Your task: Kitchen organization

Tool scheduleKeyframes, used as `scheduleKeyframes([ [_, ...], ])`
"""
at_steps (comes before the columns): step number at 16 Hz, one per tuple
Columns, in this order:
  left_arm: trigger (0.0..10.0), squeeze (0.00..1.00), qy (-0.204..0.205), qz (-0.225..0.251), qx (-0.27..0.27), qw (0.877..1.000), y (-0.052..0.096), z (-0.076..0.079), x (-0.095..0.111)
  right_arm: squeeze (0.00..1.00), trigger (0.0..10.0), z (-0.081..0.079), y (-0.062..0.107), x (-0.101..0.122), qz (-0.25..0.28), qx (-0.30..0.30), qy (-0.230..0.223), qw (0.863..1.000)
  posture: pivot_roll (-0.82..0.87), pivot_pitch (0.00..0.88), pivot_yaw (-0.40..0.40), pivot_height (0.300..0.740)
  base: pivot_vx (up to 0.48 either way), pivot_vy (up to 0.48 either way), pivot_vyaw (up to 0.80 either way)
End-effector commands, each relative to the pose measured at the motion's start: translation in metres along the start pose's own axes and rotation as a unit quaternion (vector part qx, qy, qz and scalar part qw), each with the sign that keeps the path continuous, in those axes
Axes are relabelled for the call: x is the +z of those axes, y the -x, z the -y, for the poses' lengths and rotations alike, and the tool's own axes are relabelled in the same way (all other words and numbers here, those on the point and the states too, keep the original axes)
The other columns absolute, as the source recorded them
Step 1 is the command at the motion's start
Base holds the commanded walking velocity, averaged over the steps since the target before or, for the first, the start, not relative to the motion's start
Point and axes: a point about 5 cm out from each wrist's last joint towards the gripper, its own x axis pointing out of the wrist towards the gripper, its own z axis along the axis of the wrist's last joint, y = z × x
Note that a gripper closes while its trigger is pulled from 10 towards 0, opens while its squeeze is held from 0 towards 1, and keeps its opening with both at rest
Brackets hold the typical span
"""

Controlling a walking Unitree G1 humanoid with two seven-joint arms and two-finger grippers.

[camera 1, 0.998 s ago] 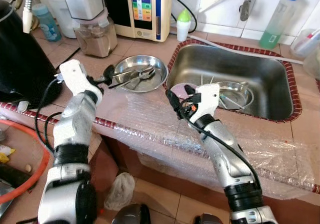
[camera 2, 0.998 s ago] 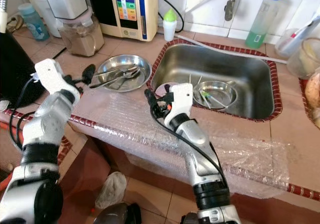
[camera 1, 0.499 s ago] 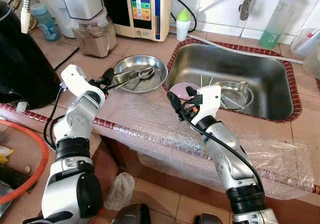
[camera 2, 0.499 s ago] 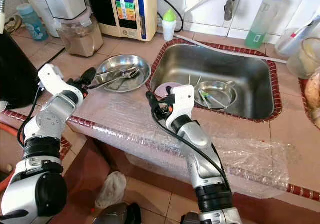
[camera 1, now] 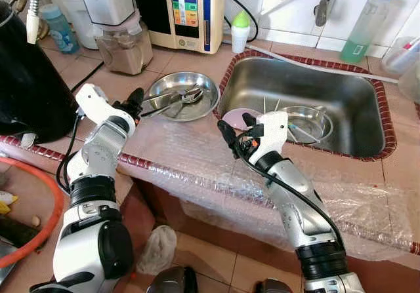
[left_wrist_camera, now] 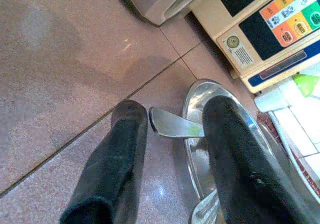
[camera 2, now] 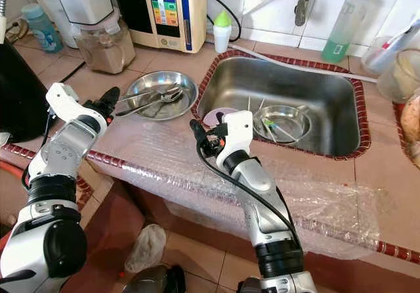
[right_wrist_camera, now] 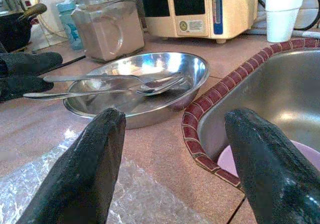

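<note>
since the earlier frame the left hand (camera 1: pixel 134 100) has edged away from the steel bowl (camera 1: pixel 184 95), its spread fingers either side of a spoon handle (left_wrist_camera: pixel 175 126) overhanging the rim. next: close and lift. right hand (camera 2: pixel 195 133) hovers beside the bowl, open, empty.

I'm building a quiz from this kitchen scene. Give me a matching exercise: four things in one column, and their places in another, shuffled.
Things:
1. steel bowl with spoons
2. small steel dish
3. green soap bottle
4. bubble wrap

Places:
A. inside the sink
B. over the counter's front edge
C. behind the sink, by the wall
D. on the counter, left of the sink

Pairs: 1-D, 2-A, 3-C, 4-B
</note>
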Motion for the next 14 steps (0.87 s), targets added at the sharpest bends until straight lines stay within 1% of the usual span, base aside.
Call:
scheduleKeyframes([
  [1,0.0,0.0,0.003,0.001,0.0,1.0,-0.002,0.002,0.006,0.0,10.0,-0.006,-0.002,0.001,-0.005,0.023,-0.006,1.0,-0.03,0.04,0.075,0.74,0.0,0.0,0.0],
  [3,0.0,0.0,0.005,0.0,0.0,1.0,-0.002,0.002,0.007,0.0,10.0,-0.011,-0.002,-0.001,-0.015,0.058,-0.014,0.998,-0.03,0.039,0.075,0.74,0.0,0.0,0.0],
  [5,0.0,0.0,0.008,0.0,-0.001,1.0,-0.003,0.002,0.007,0.0,10.0,-0.011,-0.001,-0.002,-0.022,0.071,-0.011,0.997,-0.03,0.037,0.075,0.74,0.0,0.0,0.0],
  [12,0.0,0.0,0.019,0.01,-0.009,1.0,-0.005,0.005,0.014,0.0,10.0,-0.011,-0.004,-0.004,-0.029,0.078,-0.007,0.996,-0.02,0.027,0.073,0.74,0.0,0.0,0.0],
  [14,0.0,0.0,0.011,0.02,-0.019,1.0,-0.003,0.009,0.017,0.0,10.0,-0.011,-0.004,-0.005,-0.03,0.081,-0.009,0.996,-0.02,0.028,0.07,0.74,0.0,0.0,0.0],
])
